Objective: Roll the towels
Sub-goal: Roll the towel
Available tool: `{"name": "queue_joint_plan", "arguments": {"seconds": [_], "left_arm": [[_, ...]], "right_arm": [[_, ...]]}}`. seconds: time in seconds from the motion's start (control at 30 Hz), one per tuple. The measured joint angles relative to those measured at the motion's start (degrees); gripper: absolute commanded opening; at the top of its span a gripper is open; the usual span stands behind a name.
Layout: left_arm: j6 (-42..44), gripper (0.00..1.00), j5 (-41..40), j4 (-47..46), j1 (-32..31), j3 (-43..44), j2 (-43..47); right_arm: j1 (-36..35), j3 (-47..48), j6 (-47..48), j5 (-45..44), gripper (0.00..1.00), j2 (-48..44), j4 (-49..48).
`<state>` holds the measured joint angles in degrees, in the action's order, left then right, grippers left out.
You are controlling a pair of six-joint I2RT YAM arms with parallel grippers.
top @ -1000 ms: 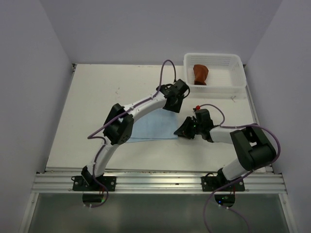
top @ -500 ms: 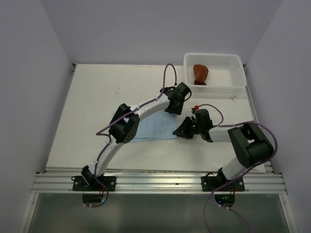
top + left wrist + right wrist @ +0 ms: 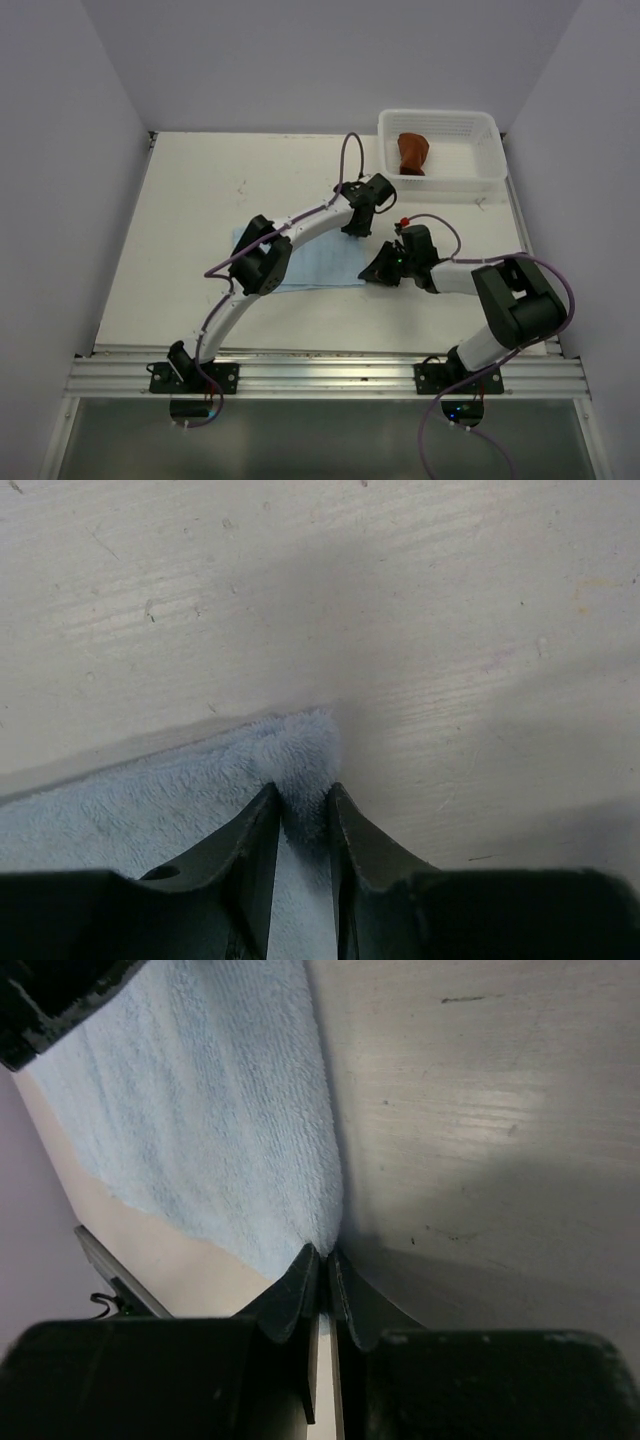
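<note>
The left claw is still closing on a corner of the blue towel. Its two dark fingers stand a little apart, with a small fluffy bump of the cloth between them. The rest of that towel lies flat to the left of the claw's tips and back under it. In front of the claw and to its right there is only the bare table.

The right claw is shut. Its fingers are almost pressed together, and another corner of the blue towel runs right into the tips. From this claw the towel spreads ahead and to the left, and the table shows ahead and to the right.

From above, the left claw and the right claw sit near each other, both at the right edge of the blue towel.

The red-brown towel is bunched up inside the white basket. The basket stands on the table past both claws, well apart from them, and closer to the right claw's side.
</note>
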<state>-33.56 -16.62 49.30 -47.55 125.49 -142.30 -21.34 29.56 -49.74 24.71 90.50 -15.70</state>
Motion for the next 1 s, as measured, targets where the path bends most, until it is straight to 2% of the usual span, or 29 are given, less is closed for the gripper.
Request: {"name": "queue_joint_plan", "arguments": {"seconds": [0.27, 0.53, 1.0], "left_arm": [[-0.96, 0.24, -0.55, 0.72, 0.0, 0.42, -0.09], [-5.2, 0.17, 3.65, -2.64, 0.87, -3.06, 2.29], [-8.04, 0.13, 9.9, -6.32, 0.92, -3.41, 2.84]], "right_arm": [[-0.37, 3.56, 6.71, -4.61, 0.0, -3.63, 10.43], [-4.98, 7.3, 13.75, -11.91, 0.0, -8.96, 20.92], [-5.66, 7.43, 18.38, -20.13, 0.0, -13.79, 28.7]]}}
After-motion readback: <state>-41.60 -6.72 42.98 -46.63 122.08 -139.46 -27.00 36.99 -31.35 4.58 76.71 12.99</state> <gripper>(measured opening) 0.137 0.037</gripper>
